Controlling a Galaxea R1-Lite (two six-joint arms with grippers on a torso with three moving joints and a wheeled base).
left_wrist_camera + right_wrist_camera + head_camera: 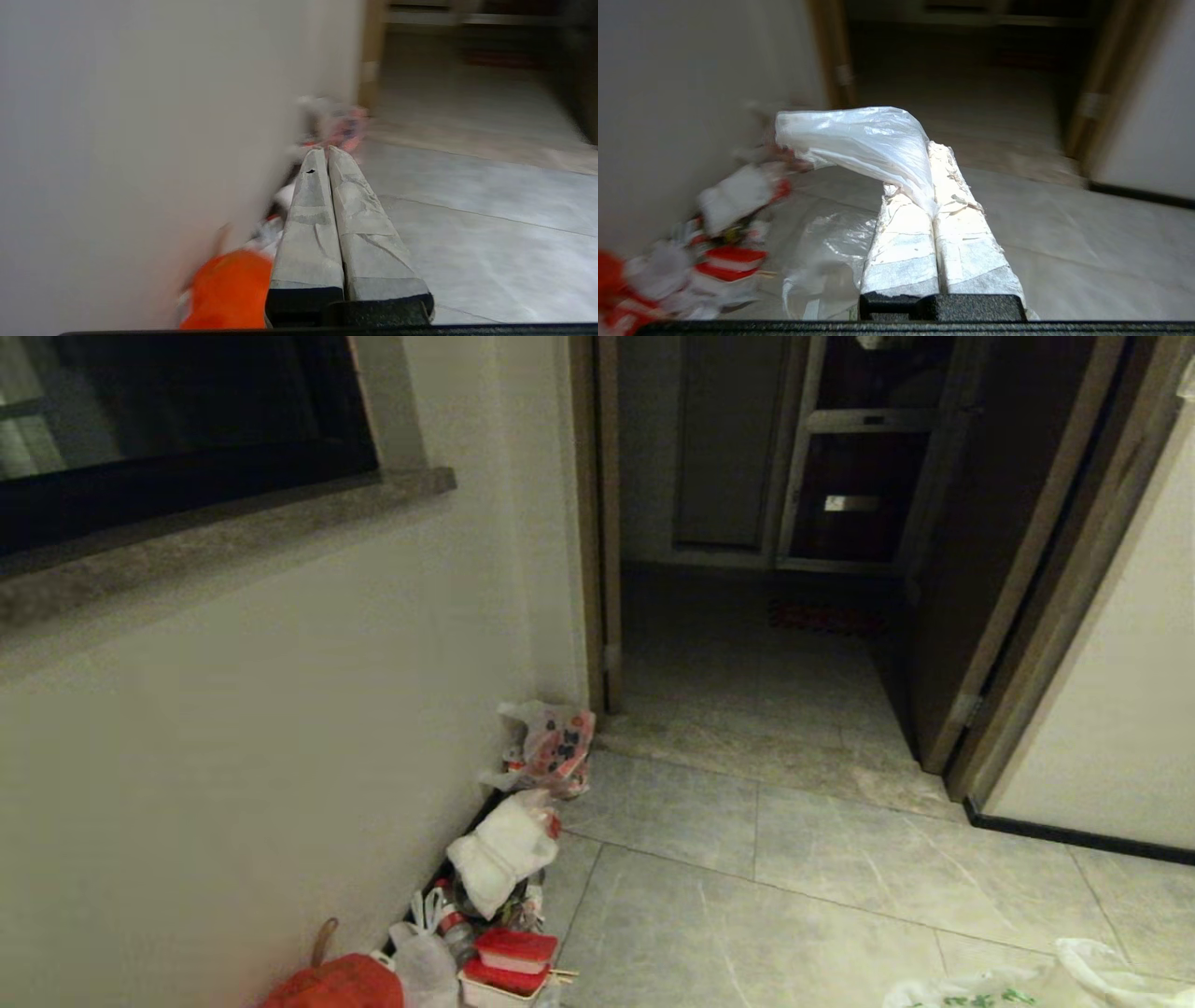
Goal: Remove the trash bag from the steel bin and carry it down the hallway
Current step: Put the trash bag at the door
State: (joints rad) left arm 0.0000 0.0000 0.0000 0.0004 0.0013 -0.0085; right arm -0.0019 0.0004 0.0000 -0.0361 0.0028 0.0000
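The right hand is clamped on a pinch of the trash bag, whose thin translucent film billows out ahead of the hand and drapes to the hallway floor at near right. It looks light, limp and slippery, and likely tears easily; a gathered bunch suits gripping best. The left hand is closed, empty.

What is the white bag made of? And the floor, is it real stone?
The trash bag looks like thin, see-through plastic film: it crinkles, shines and drapes limply where the right end effector pinches it. The floor looks like glossy grey tile with marble-style veins and straight grout lines; real stone or ceramic can't be told.
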